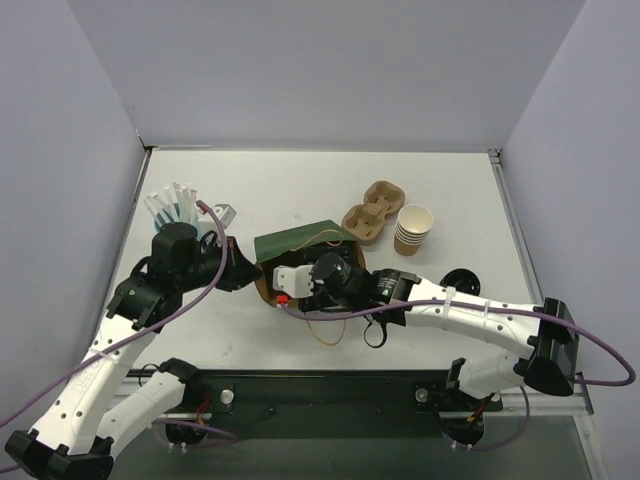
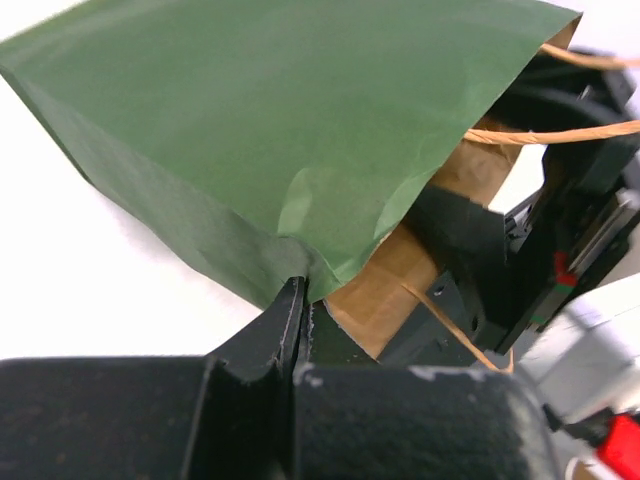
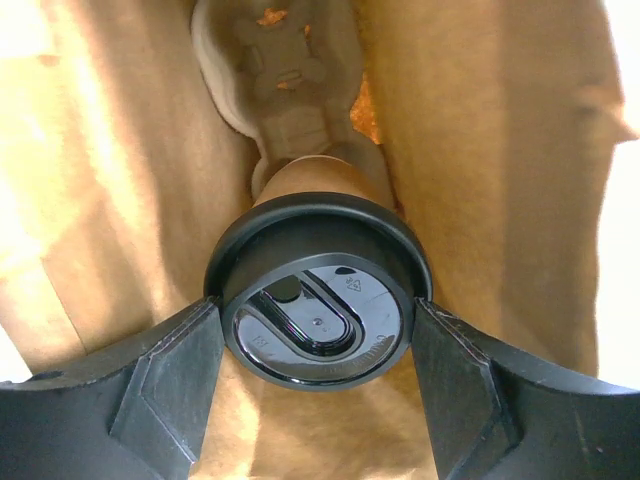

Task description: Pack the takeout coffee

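A green paper bag (image 1: 300, 243) stands tilted on the bench (image 1: 300, 180), its mouth facing the arms. The left fingers (image 2: 270, 330) are pressed together on the bag's green rim at one side of the mouth. The coffee cup (image 3: 318, 300) is inside the bag, against the brown lining, its black lid facing the mouth. The right fingers (image 3: 170, 370) reach in through the mouth, spread wide and clamped on the lid's rim, one touching each side. Deeper in the bag, past the cup, lies a pale pulp piece (image 3: 290, 80). Beyond the bag sit a cup carrier (image 1: 368, 212) and a stack of cups (image 1: 413, 230).
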Controlling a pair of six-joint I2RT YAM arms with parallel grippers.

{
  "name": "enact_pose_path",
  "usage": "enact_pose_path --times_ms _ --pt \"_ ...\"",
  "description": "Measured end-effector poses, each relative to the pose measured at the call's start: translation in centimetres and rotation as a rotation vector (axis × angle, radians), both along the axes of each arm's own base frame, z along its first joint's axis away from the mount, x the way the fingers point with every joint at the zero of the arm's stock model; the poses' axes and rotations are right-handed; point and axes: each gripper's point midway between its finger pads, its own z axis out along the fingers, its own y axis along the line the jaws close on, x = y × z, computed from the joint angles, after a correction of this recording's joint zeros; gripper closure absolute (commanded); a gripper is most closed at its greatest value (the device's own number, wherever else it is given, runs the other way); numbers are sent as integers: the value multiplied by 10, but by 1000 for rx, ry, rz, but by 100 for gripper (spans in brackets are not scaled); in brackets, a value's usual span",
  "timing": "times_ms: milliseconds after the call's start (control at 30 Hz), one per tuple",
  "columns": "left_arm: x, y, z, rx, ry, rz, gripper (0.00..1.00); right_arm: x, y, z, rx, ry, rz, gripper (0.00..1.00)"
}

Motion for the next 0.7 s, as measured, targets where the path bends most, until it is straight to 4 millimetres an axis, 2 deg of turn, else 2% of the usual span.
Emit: enact_pose_path --times_ms 133,400,700 --pt "-2 -2 -11 -6 21 -7 100 6 2 3 -7 -15 19 53" --pt "1 -3 -12 -4 10 -8 100 21 23 19 -6 -35 77 53" --pt "3 -8 -18 10 39 -22 100 36 21 4 -81 -56 108 53"
